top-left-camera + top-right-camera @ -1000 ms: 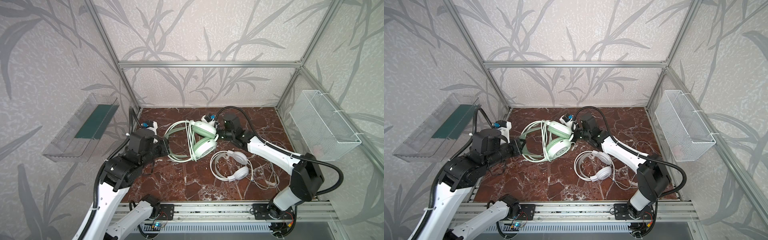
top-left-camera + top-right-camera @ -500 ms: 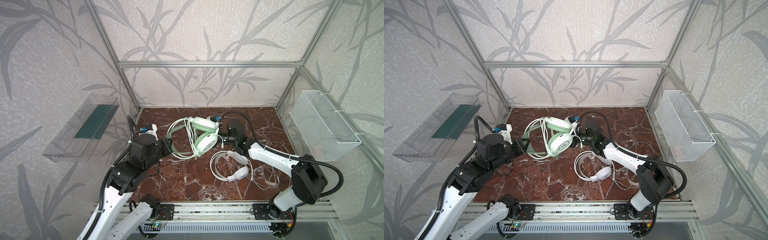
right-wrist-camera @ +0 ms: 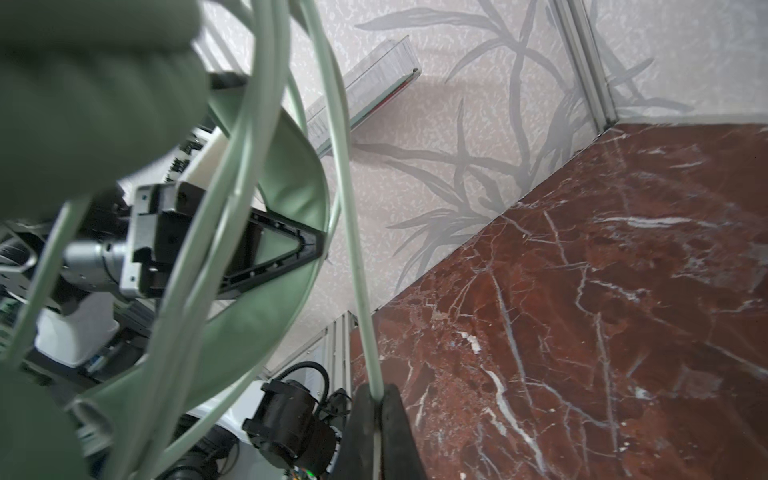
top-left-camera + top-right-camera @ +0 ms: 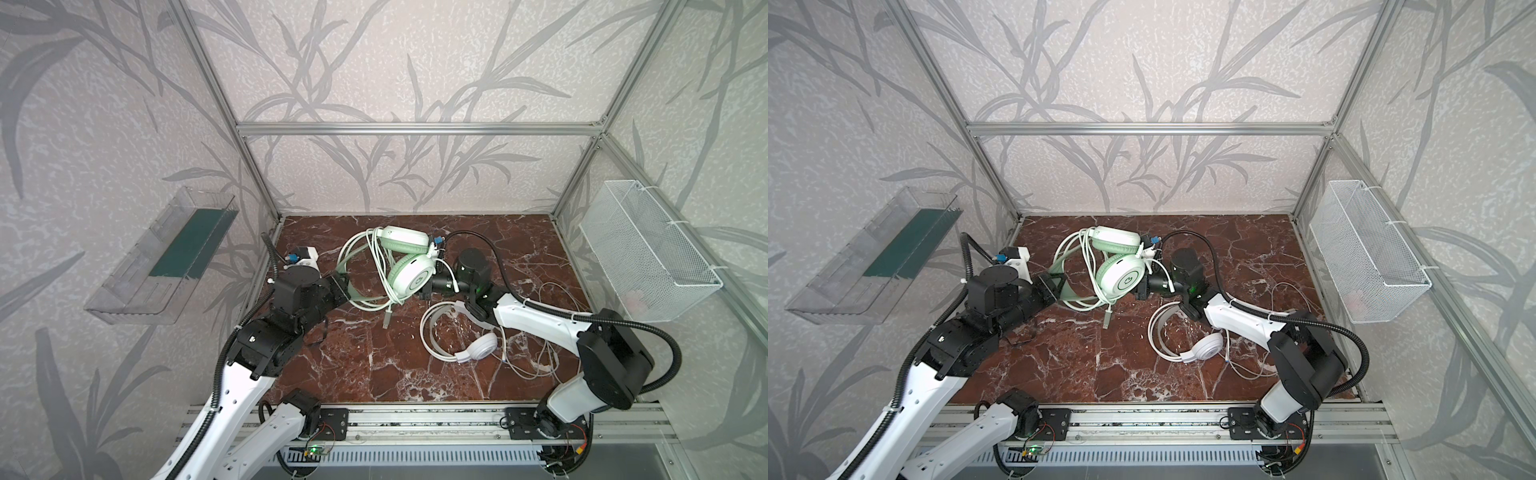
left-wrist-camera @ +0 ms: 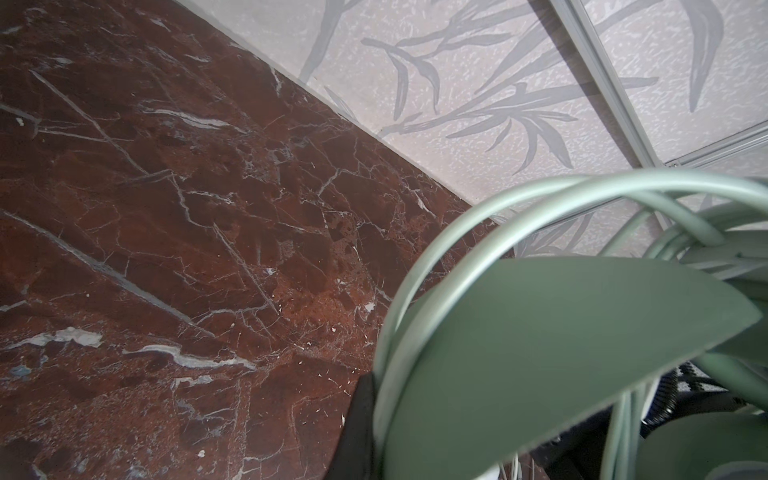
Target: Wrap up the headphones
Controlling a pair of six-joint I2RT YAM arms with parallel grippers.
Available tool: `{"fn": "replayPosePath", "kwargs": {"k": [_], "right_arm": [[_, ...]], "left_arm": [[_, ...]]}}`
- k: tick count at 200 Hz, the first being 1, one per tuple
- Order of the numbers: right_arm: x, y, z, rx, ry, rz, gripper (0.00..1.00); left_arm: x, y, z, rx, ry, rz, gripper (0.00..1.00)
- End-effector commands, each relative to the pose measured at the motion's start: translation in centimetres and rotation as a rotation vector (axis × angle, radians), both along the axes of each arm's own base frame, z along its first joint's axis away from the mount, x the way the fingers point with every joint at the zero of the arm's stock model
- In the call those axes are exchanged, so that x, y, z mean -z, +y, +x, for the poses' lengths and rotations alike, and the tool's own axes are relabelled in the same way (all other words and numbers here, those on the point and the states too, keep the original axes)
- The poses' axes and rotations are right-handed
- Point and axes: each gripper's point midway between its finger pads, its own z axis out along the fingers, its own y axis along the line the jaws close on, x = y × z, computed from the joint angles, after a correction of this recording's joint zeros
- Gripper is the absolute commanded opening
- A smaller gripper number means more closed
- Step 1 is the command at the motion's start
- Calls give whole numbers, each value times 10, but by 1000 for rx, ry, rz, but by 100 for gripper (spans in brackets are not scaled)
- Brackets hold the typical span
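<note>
The mint-green headphones hang off the marble floor between both arms, their pale cable looped round the headband and its plug dangling. My left gripper is shut on the green headband. Just right of the lower cup, my right gripper is shut on the cable. The white headphones lie flat under the right arm.
The white set's thin cable sprawls loose at the front right. A clear bin hangs on the left wall and a wire basket on the right wall. Bare marble lies at the front centre.
The green headphones have risen and tilted, one cup now over the other. My right gripper has stayed just right of the cups. The left arm has shifted to the right.
</note>
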Motion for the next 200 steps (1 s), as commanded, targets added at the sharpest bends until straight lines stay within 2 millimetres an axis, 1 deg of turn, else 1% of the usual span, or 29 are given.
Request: {"fn": "replayPosePath", "kwargs": {"k": [1, 22, 34, 46, 56, 88, 89, 91, 98, 112, 126, 143, 156, 168, 178, 200], "right_arm": [[-11, 2, -13, -72, 130, 120, 2], [-15, 1, -11, -76, 168, 205, 4], [-12, -1, -7, -55, 185, 231, 3], [-4, -1, -2, -32, 199, 228, 2], [2, -1, 1, -14, 205, 213, 0], [18, -2, 16, 69, 245, 181, 0], [19, -2, 16, 73, 249, 177, 0], [29, 0, 20, 83, 269, 159, 0], [39, 2, 25, 104, 298, 137, 0], [49, 4, 32, 131, 340, 113, 0], [59, 7, 38, 144, 387, 102, 0], [67, 12, 43, 145, 423, 102, 0], [75, 13, 47, 159, 440, 90, 0], [84, 11, 52, 183, 446, 72, 0], [92, 9, 57, 211, 458, 50, 0], [115, 6, 71, 269, 506, -9, 0]], "left_arm": [[-68, 8, 23, -124, -243, -188, 0], [-63, 8, 28, -133, -237, -173, 0], [-58, 10, 30, -145, -235, -153, 0], [-52, 13, 32, -160, -231, -135, 0], [-43, 15, 36, -175, -224, -110, 0], [-12, 23, 51, -232, -192, -12, 0], [-11, 23, 51, -234, -191, -10, 0], [-10, 23, 53, -237, -190, -3, 0], [-4, 24, 58, -245, -187, 28, 0], [7, 28, 68, -282, -172, 68, 0], [16, 28, 81, -302, -163, 94, 0], [18, 26, 97, -310, -159, 99, 0], [24, 27, 109, -326, -146, 105, 0], [32, 32, 120, -342, -125, 98, 0], [44, 39, 127, -371, -94, 85, 0], [65, 53, 143, -423, -45, 95, 0]]}}
